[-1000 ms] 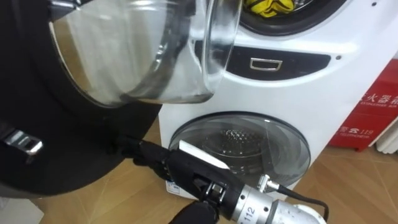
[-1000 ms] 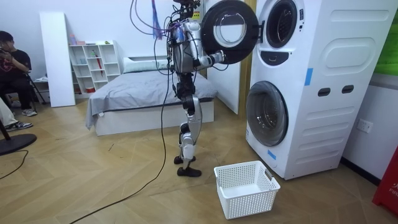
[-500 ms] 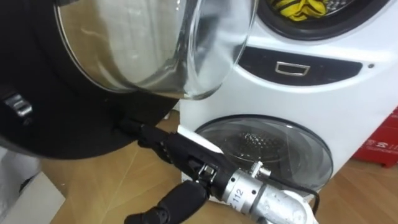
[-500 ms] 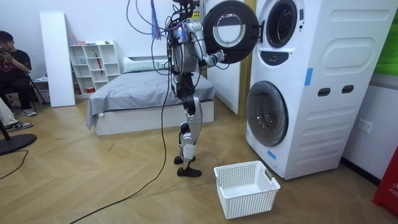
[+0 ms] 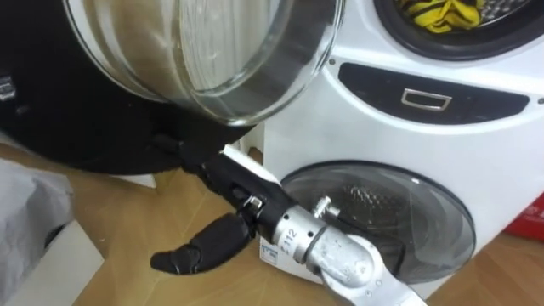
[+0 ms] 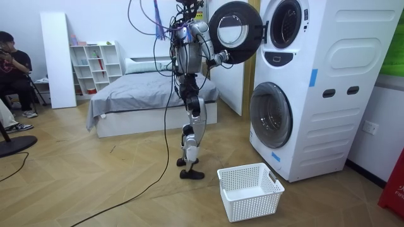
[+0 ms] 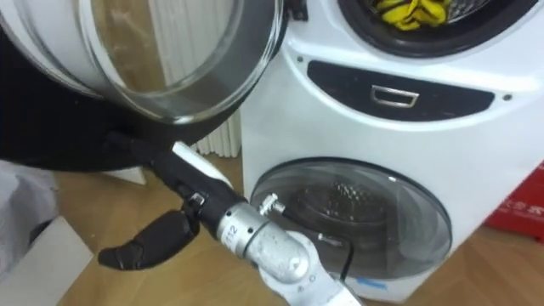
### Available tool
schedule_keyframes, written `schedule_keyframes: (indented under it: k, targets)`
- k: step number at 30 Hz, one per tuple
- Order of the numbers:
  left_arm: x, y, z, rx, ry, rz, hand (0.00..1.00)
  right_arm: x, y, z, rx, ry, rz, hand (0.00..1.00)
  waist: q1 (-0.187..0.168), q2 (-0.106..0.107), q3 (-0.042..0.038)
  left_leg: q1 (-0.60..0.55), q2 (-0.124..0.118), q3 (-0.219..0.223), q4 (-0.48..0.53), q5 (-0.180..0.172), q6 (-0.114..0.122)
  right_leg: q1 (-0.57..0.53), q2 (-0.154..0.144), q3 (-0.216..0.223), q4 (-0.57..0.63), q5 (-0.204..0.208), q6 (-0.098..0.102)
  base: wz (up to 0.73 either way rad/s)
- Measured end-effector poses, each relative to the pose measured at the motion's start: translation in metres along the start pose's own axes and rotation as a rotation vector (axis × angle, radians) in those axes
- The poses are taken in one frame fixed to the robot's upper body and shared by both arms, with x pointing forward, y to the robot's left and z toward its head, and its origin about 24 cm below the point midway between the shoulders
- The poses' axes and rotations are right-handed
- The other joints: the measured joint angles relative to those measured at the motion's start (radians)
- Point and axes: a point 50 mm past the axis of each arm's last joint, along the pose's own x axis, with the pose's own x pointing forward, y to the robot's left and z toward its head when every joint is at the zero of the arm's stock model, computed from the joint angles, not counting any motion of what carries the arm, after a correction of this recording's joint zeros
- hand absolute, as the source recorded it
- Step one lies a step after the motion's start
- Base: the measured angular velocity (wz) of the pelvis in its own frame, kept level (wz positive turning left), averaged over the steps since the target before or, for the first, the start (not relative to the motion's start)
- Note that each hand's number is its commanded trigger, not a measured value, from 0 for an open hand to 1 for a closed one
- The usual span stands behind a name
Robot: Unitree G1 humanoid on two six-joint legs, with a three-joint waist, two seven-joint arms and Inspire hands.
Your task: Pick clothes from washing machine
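A yellow garment (image 5: 442,13) lies inside the upper washing machine's drum, at the top right of the eye views. That machine's round door (image 5: 212,51), glass bowl in a black rim, hangs open at the upper left. My right hand (image 5: 229,183) reaches in from the lower right. Its straight fingers rest against the lower black rim of the door and its thumb (image 5: 195,251) hangs down free. It holds nothing. In the room view I stand upright before the stacked machines with that arm raised to the door (image 6: 235,31).
The lower machine's shut round door (image 5: 382,212) lies below my arm. A white laundry basket (image 6: 249,189) stands on the wood floor before the machines. A bed (image 6: 145,94) is behind me. A person (image 6: 12,69) sits at the room view's left.
The eye view has shifted, bringing more of the drum but less of the door into sight. My right hand stays at the door's lower rim; the door has swung slightly toward the room view's right.
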Motion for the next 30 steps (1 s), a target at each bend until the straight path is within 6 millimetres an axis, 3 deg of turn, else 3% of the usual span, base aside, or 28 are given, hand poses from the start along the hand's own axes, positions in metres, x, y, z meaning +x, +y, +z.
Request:
schedule_keyframes:
  k: [2,7,11,16,18,20,24,28,30]
  targets:
    - [0.0,-0.001,0.0,0.007,0.003,-0.006,0.0,0.002,-0.002,-0.001,-0.004,0.005,-0.015,0.0,-0.001,0.0,0.0,0.004,-0.007,-0.002,-0.001,0.002,0.003,0.002,-0.007,0.0,0.0,-0.007,0.011,0.09]
    - [0.0,-0.002,0.0,0.006,0.0,-0.007,0.0,0.004,-0.009,0.0,-0.026,0.011,-0.056,0.0,-0.006,0.004,0.0032,0.005,-0.01,0.001,-0.004,0.003,0.005,0.002,-0.011,0.0,0.0,-0.007,0.011,0.0]
    - [-0.001,-0.004,-0.003,-0.035,0.002,-0.002,0.0,-0.008,-0.017,-0.012,-0.036,0.05,-0.129,0.0,-0.034,0.006,0.0034,0.0,-0.012,0.005,0.0,0.003,0.006,0.003,-0.013,0.002,0.0,-0.007,0.011,0.09]
    - [-0.004,-0.006,-0.018,-0.133,0.037,0.027,0.0,-0.054,-0.032,-0.049,-0.044,0.2,-0.339,0.0,-0.079,0.018,-0.0014,0.009,-0.012,0.033,-0.003,0.004,0.006,0.003,-0.014,0.03,0.0,-0.007,0.012,-0.1]
    - [-0.008,-0.004,-0.031,-0.188,0.07,0.05,0.0,-0.079,-0.048,-0.062,-0.067,0.275,-0.456,0.0,-0.136,0.033,-0.0085,0.011,-0.013,0.038,-0.006,0.004,0.006,0.005,-0.015,0.029,0.001,-0.007,0.012,-0.1]
    - [-0.01,-0.001,-0.037,-0.203,0.085,0.069,0.0,-0.095,-0.062,-0.066,-0.088,0.304,-0.562,0.0,-0.169,0.036,-0.011,0.014,-0.012,0.038,-0.006,0.004,0.006,0.005,-0.014,0.035,0.001,-0.007,0.012,-0.06]
    - [-0.01,0.0,-0.04,-0.219,0.09,0.086,0.0,-0.118,-0.097,-0.052,-0.16,0.283,-0.754,0.0,-0.217,0.031,-0.0162,0.026,-0.007,0.065,-0.007,0.004,0.006,0.004,-0.007,0.072,0.001,-0.007,0.012,-0.23]
    - [-0.011,0.0,-0.042,-0.22,0.093,0.103,0.0,-0.129,-0.114,-0.032,-0.218,0.203,-0.889,0.0,-0.236,0.022,-0.0186,0.05,-0.004,0.089,-0.007,0.003,0.006,0.019,-0.006,0.085,0.001,-0.007,0.012,-0.23]
    - [-0.012,0.001,-0.046,-0.22,0.1,0.115,0.0,-0.137,-0.123,-0.027,-0.245,0.181,-0.96,0.0,-0.251,0.005,-0.0283,0.051,-0.005,0.089,-0.006,0.003,0.006,0.021,-0.006,0.088,0.002,-0.007,0.012,0.0]
